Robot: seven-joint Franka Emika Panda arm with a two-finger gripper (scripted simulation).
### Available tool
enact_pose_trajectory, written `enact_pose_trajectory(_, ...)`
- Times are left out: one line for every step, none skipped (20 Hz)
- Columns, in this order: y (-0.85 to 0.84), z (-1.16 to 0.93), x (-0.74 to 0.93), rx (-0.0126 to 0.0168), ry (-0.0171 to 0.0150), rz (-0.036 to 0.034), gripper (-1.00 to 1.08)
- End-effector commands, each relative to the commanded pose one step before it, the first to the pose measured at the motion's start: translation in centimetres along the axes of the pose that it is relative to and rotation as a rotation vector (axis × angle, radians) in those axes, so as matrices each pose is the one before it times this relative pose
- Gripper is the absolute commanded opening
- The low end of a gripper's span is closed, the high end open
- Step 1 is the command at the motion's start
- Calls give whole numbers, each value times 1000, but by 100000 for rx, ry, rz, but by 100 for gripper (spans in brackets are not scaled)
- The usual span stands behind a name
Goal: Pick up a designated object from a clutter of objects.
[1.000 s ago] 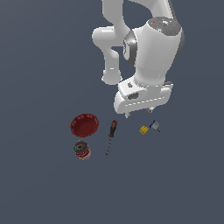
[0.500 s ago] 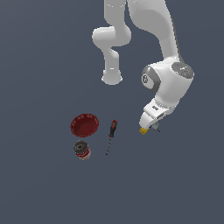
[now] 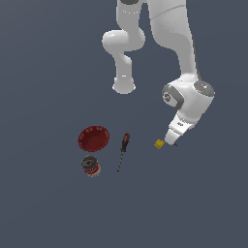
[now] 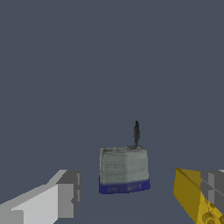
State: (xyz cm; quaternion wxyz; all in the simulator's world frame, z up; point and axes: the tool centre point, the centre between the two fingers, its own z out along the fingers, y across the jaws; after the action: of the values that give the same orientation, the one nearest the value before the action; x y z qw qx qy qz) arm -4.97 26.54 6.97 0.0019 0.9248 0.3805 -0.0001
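The designated object, a tiny grey-blue piece (image 4: 124,168) with a short dark stem (image 4: 136,132), lies on the floor between my fingers in the wrist view. My gripper (image 4: 140,189) is open, with one finger (image 4: 61,197) on one side of the piece and the other finger (image 4: 213,183) beyond it, by the yellow block (image 4: 191,196). In the exterior view my gripper (image 3: 172,141) is down at the floor, right beside the yellow block (image 3: 159,144), and hides the grey-blue piece.
The red fluted bowl (image 3: 93,138), the red-and-black-handled screwdriver (image 3: 123,150) and the small can (image 3: 90,166) lie toward the exterior view's left of my gripper. The arm's base (image 3: 124,86) stands behind them.
The arm has swung toward the exterior view's right and come down, so my gripper went from above the clutter to floor level around the grey-blue piece.
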Motion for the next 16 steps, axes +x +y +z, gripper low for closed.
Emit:
enact_pose_trajectory(-664,569,68,270,158,-1806,100)
enact_pose_trajectory(-110,92,6,54,4,-280,100)
enact_pose_trajectory(-38,31,3,18,1,-96,100)
enact_pose_trajectory(134,-131,-37,-31,-134,453,100)
enact_pose_trajectory(1,34,-1,0,0,0,100)
enact_pose_trajectory(2,102,-4,0,0,0,100)
enact_pose_trajectory(3,169,-7,0,0,0,100)
enact_pose_trajectory(-32,231,0,1,10,-68,100)
enact_pose_trajectory(5,303,-14,0,0,0,100)
enact_pose_trajectory(-30,363,-6,2,10,-68,100)
enact_pose_trajectory(7,432,-19,0,0,0,100)
enact_pose_trajectory(-43,487,-6,5,15,-96,100)
enact_pose_trajectory(-27,549,-10,4,12,-68,100)
enact_pose_trajectory(-26,540,-5,4,14,-68,100)
enact_pose_trajectory(10,476,-7,0,0,0,100)
enact_pose_trajectory(-26,397,10,1,19,-67,100)
